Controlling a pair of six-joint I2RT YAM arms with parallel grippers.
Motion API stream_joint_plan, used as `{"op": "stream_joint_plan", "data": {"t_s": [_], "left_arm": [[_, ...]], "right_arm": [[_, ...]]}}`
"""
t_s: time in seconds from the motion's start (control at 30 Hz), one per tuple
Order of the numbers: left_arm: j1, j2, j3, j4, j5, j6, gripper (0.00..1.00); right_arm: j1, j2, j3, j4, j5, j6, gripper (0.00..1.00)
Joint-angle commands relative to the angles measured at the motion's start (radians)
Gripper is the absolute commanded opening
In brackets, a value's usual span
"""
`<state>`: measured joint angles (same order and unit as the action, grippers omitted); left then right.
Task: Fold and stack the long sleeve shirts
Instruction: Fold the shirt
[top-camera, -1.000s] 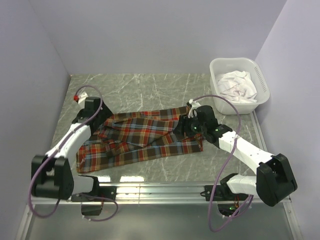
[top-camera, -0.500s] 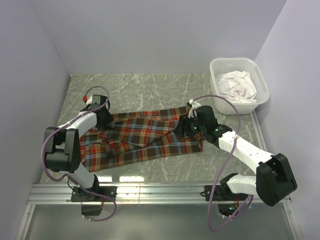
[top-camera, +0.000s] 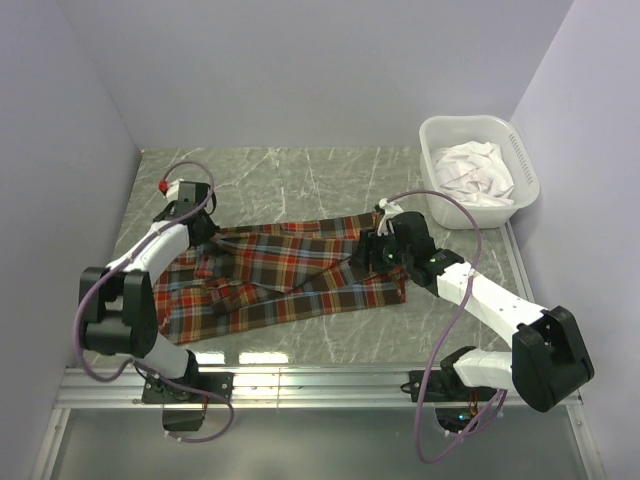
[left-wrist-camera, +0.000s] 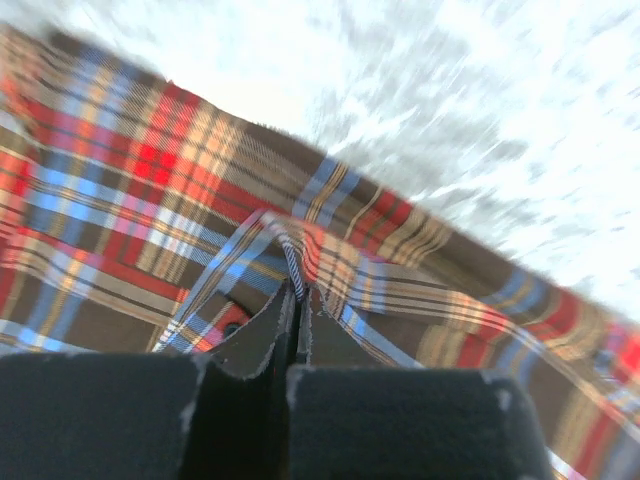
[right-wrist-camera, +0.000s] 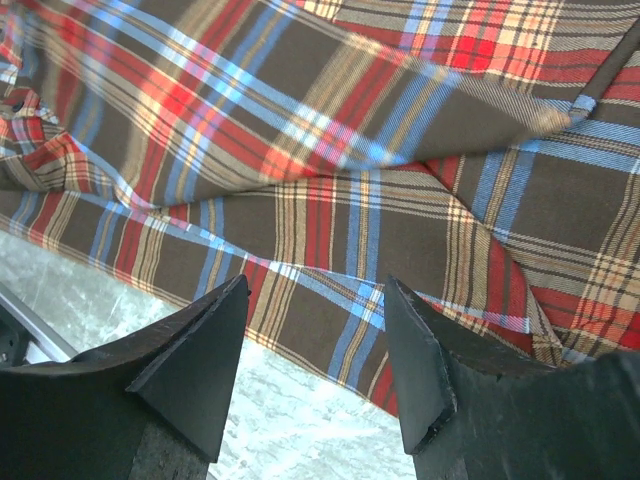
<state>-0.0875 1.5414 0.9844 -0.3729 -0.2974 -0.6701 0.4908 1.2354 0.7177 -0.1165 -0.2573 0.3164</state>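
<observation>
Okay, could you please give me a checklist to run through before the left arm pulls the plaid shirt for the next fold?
1. Grip: left gripper shut on a pinched ridge of the plaid shirt: ok.
2. Free arm: right gripper open over the shirt, holding nothing: ok.
3. Cloth flat: not ok, creased, layers overlapping.
4. Layers pinched: cannot tell.
5. Clearance: white basket apart from both grippers: ok.
</observation>
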Motion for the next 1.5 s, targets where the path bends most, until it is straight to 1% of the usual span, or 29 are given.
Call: {"op": "stream_joint_plan", "data": {"t_s": [0.0,0.17,0.33,0.43,0.53,0.63,0.7,0.77,0.8,0.83,0.87,0.93,1.0,1.03,1.07,1.17,1.23,1.33,1.47], "left_arm": [[0.003,-0.098,0.019,0.012,-0.085,-0.003,0.00],[0.003,-0.076,0.008,0.003,-0.095,-0.026,0.01],[0.009,-0.040,-0.016,-0.003,-0.141,-0.054,0.01],[0.012,-0.012,0.008,-0.061,-0.173,-0.069,0.01],[0.012,-0.009,0.045,-0.130,-0.224,-0.080,0.03],[0.011,-0.013,0.082,-0.173,-0.241,-0.085,0.05],[0.011,-0.021,0.094,-0.173,-0.232,-0.072,0.15],[0.011,-0.027,0.086,-0.149,-0.227,-0.066,0.34],[0.011,-0.030,0.085,-0.143,-0.226,-0.066,0.46],[0.011,-0.036,0.085,-0.136,-0.220,-0.063,0.66],[0.011,-0.043,0.076,-0.123,-0.197,-0.063,0.74],[0.011,-0.079,0.054,-0.112,-0.181,-0.071,0.86],[0.012,-0.101,0.040,-0.112,-0.178,-0.075,0.84],[0.020,-0.110,0.034,-0.119,-0.177,-0.078,0.79],[0.026,-0.113,0.017,-0.124,-0.169,-0.092,0.76],[0.064,-0.127,-0.052,-0.109,-0.112,-0.117,0.72],[0.115,-0.139,-0.108,-0.077,-0.039,-0.141,0.67],[0.137,-0.144,-0.150,-0.048,0.001,-0.163,0.64],[0.140,-0.135,-0.179,-0.029,0.021,-0.186,0.63]], "right_arm": [[0.006,0.007,0.011,0.011,0.023,-0.002,0.64],[0.006,0.009,0.012,0.009,0.024,0.003,0.64],[0.008,0.006,0.006,0.006,0.030,0.001,0.64],[0.005,0.010,0.005,0.008,0.033,0.001,0.64],[0.008,0.013,0.003,0.017,0.026,0.006,0.64],[0.006,0.015,0.005,0.023,0.023,0.007,0.64],[0.005,0.019,0.006,0.024,0.023,0.009,0.64],[0.006,0.022,0.003,0.029,0.018,0.010,0.64],[0.008,0.021,0.003,0.031,0.015,0.012,0.64],[0.006,0.021,0.002,0.029,0.013,0.010,0.64],[0.008,0.019,0.003,0.031,0.013,0.010,0.64],[0.006,0.013,0.002,0.026,0.016,0.007,0.64],[0.006,0.007,0.002,0.026,0.016,0.006,0.64],[0.006,0.006,0.002,0.028,0.015,0.007,0.64],[0.006,0.003,0.000,0.031,0.007,0.009,0.63],[0.006,0.004,-0.004,0.043,-0.008,0.015,0.63],[0.006,0.001,-0.008,0.049,-0.014,0.016,0.63],[0.008,-0.005,-0.017,0.052,-0.022,0.012,0.63],[0.009,-0.005,-0.027,0.058,-0.023,0.006,0.63]]}}
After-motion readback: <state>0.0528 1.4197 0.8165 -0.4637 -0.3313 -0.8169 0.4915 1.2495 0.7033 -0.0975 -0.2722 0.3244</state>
